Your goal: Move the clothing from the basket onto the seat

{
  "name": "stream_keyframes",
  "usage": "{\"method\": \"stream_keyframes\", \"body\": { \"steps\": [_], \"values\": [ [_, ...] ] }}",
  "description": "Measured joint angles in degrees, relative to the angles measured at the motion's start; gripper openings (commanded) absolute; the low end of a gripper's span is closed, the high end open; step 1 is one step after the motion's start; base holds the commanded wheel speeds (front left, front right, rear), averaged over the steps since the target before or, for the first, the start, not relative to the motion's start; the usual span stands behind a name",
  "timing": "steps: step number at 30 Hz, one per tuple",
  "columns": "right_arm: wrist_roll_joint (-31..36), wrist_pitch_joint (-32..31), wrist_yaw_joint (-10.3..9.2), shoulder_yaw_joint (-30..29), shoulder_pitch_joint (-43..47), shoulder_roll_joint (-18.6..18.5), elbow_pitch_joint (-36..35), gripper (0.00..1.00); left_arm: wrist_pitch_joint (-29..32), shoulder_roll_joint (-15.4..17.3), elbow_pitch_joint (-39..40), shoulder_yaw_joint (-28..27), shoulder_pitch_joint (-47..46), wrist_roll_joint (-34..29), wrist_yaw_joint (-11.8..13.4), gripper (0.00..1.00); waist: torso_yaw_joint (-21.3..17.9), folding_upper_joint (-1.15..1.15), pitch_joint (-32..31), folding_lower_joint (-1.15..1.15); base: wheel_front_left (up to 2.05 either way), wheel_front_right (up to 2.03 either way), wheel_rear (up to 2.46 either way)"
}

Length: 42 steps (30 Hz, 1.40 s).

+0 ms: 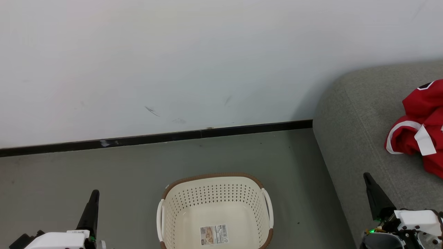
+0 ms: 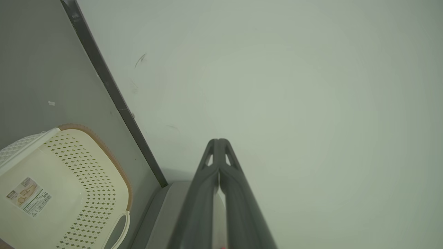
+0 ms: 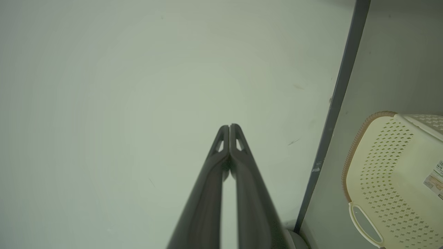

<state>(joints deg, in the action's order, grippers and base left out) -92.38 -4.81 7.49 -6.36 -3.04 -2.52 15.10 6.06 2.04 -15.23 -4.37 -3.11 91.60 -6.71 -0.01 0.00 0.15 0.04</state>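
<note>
Red clothing (image 1: 420,131) lies on the grey seat (image 1: 356,138), seemingly all though cropped, the basket (image 1: 214,175) sits bare, and your left hand (image 2: 218,141) and right hand (image 3: 229,127) are clenched empty, so disturb nothing.

Nothing legible from here.
I see a paper label (image 1: 214,234) on the basket (image 1: 214,193) floor, its print too small to read.

Soft, even light fills the room, bright and flat. The seat (image 1: 349,114) casts a faint shadow on the wall (image 1: 207,52) at its nine o'clock. Both wrist views look hazy and green-tinted; the left gripper (image 2: 218,141) blurs toward six o'clock.
</note>
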Motion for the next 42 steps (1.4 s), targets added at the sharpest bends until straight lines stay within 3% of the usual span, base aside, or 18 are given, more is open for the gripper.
{"method": "stream_keyframes", "body": {
  "steps": [42],
  "values": [
    [-0.08,-0.32,0.00,-0.16,-0.21,-0.01,0.21,0.00,0.00,-0.12,-0.60,-0.18,-0.26,0.18,-0.08,0.00,0.01,0.00,0.00,-0.02,0.00,0.00,0.00]
  ]
}}
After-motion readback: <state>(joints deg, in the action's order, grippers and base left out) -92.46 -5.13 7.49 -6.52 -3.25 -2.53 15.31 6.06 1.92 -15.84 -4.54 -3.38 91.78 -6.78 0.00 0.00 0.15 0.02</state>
